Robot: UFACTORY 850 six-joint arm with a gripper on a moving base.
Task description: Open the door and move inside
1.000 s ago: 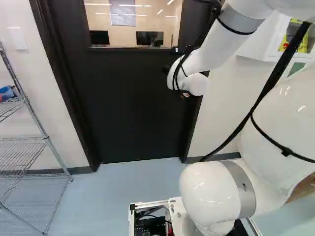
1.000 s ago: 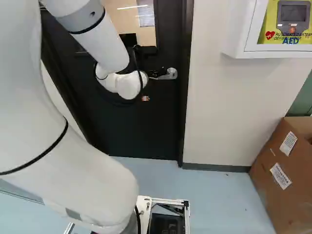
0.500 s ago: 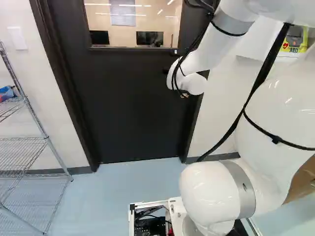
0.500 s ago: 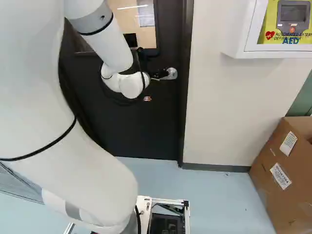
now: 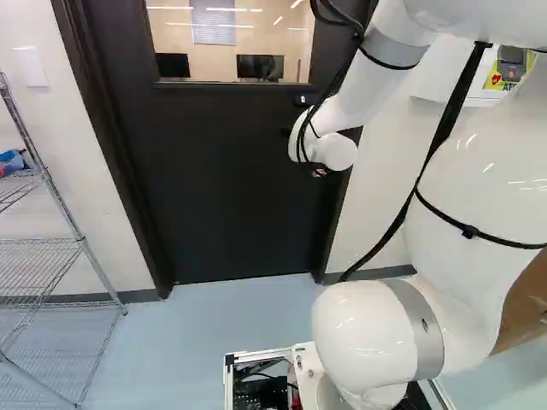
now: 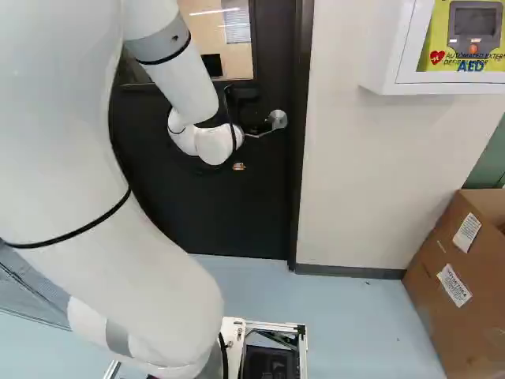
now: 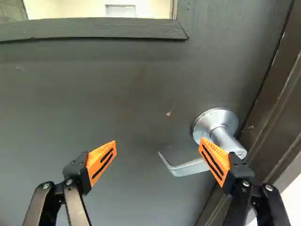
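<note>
The black gripper (image 6: 251, 125) is mostly hidden behind the white wrist in the right base view, close beside the lever handle (image 6: 259, 135). In the wrist view the gripper (image 7: 160, 153) stands open, its fingers wide apart. One orange pad (image 7: 215, 161) overlaps the silver lever handle (image 7: 188, 167) near its pivot; whether they touch cannot be told. The lever's free end reaches into the space between the fingers, and the lever slopes down from its round plate. The dark door (image 5: 231, 188) stands closed in its frame, with a window (image 5: 231, 38) in its upper part.
A wire shelf (image 5: 43, 248) stands left of the door. Right of it are the white wall (image 6: 355, 174), a defibrillator cabinet (image 6: 394, 59) and a cardboard box (image 6: 458, 268) on the floor. Blue floor (image 5: 205, 316) lies between the base and the door.
The arm's wrist has shifted slightly right and down in the right base view, its upper links rightward there and leftward in the left base view. The lever has tilted downward. The base has not moved.
</note>
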